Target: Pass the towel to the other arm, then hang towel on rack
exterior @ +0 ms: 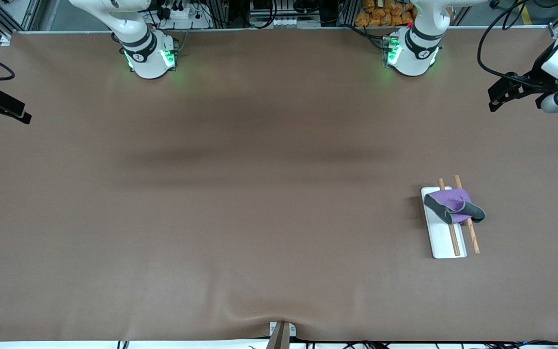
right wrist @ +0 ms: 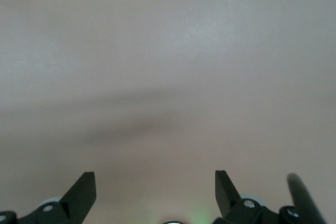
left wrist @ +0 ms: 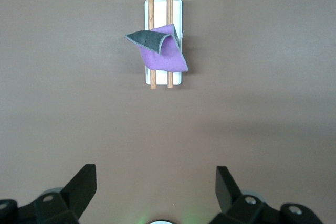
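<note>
Nearest the front camera, toward the left arm's end of the table, the rack (exterior: 446,228) lay flat, and the towel (exterior: 453,206) was draped over its two rods at the part farther from the camera. You should have judged the risk there: bunched, with a grey corner overhanging the outer rod, the towel could slide off if nudged. No container was present. Higher up, the left gripper (left wrist: 156,187) hovered above bare table with fingers spread, holding nothing; the right gripper (right wrist: 155,187) waited over its own end, equally open and empty.
</note>
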`<state>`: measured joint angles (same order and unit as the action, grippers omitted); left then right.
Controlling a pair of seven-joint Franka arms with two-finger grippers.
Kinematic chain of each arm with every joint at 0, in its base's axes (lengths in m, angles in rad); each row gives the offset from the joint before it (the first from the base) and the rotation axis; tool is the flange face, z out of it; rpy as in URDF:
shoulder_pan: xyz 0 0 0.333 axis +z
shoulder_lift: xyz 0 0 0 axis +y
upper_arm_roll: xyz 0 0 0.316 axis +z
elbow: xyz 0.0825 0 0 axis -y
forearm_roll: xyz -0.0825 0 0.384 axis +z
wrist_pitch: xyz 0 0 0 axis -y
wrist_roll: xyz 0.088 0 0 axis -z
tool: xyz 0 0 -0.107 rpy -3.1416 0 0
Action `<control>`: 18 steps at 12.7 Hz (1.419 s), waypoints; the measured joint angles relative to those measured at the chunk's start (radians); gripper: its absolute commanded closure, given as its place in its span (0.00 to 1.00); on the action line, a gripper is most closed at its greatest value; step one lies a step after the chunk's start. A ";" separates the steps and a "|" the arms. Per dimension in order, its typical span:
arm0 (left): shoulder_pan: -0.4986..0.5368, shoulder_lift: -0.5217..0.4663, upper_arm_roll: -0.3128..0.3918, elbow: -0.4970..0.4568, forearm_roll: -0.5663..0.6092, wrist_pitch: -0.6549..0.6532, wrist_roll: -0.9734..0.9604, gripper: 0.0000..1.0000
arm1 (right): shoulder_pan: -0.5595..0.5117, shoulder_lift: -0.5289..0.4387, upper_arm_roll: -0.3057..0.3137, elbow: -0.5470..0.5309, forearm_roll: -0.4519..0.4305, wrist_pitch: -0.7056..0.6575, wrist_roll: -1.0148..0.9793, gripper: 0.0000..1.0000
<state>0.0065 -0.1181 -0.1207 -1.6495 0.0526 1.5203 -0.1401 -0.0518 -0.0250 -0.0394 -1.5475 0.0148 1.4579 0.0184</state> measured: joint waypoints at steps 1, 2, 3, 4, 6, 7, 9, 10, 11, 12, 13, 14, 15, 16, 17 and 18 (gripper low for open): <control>-0.001 0.000 0.001 0.000 0.000 -0.007 0.000 0.00 | 0.000 0.000 0.000 0.000 0.000 0.000 0.000 0.00; -0.001 -0.003 0.001 0.000 0.000 -0.016 0.000 0.00 | 0.000 0.000 0.000 0.000 0.000 0.001 0.000 0.00; -0.002 -0.007 0.001 0.000 0.000 -0.021 0.000 0.00 | 0.000 0.000 0.000 0.000 0.000 0.001 0.000 0.00; -0.002 -0.013 0.004 0.000 -0.002 -0.023 0.000 0.00 | 0.000 0.000 0.000 0.000 0.000 0.001 0.000 0.00; -0.003 -0.021 0.025 0.004 -0.015 -0.024 0.003 0.00 | 0.000 0.000 0.000 0.001 0.000 0.002 0.001 0.00; -0.003 -0.021 0.033 0.009 -0.018 -0.024 0.004 0.00 | 0.000 0.000 0.000 0.001 0.000 0.002 0.001 0.00; -0.004 -0.020 0.037 0.020 -0.020 -0.026 0.004 0.00 | 0.000 0.000 0.000 0.002 0.000 0.002 0.002 0.00; -0.004 -0.017 0.037 0.026 -0.020 -0.032 0.004 0.00 | 0.000 0.000 0.000 0.003 0.000 0.002 0.002 0.00; -0.005 -0.012 0.036 0.036 -0.021 -0.039 0.004 0.00 | 0.000 0.000 0.000 0.003 0.000 0.002 0.002 0.00; -0.006 -0.004 0.036 0.051 -0.022 -0.045 0.004 0.00 | 0.000 0.000 0.000 0.003 0.000 0.002 0.002 0.00; -0.006 0.005 0.036 0.062 -0.022 -0.049 0.004 0.00 | 0.000 0.000 0.000 0.003 0.000 0.002 0.003 0.00; -0.006 0.012 0.036 0.070 -0.022 -0.051 0.004 0.00 | 0.000 0.000 0.000 0.003 0.000 0.002 0.003 0.00; -0.006 0.018 0.036 0.075 -0.022 -0.052 0.004 0.00 | 0.000 0.000 0.000 0.004 0.000 0.002 0.003 0.00; -0.006 0.022 0.037 0.077 -0.022 -0.053 0.004 0.00 | 0.000 0.000 0.000 0.004 0.000 0.002 0.004 0.00; -0.005 0.024 0.037 0.077 -0.022 -0.053 0.004 0.00 | 0.000 0.000 0.000 0.004 0.000 0.002 0.004 0.00; -0.004 0.025 0.037 0.078 -0.022 -0.053 0.004 0.00 | 0.000 0.000 0.000 0.004 0.000 0.002 0.004 0.00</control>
